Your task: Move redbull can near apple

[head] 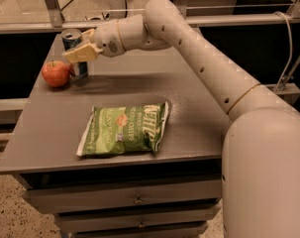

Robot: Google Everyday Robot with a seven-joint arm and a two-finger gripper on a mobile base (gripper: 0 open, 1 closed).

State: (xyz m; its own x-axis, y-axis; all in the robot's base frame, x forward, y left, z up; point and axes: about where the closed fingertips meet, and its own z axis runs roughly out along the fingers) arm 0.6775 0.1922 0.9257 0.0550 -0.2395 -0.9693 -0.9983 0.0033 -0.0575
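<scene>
Seemingly a robotics lab: a grey drawer cabinet (134, 200) with bare tabletop (189, 98), metal railing (228, 20) at 12 o'clock, speckled floor (11, 217), and the gripper (80, 53) at 10 o'clock releasing the redbull can (71, 36).

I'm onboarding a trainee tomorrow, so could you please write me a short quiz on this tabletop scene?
1. True or false: the redbull can lies on its side on the table.
2. What lies nearest the table's front edge? A apple; B chip bag; C redbull can.
3. What is the gripper releasing, at the table's far left?
Key: 1 false, it is upright, close beside the apple. 2 B. 3 the redbull can.
</scene>
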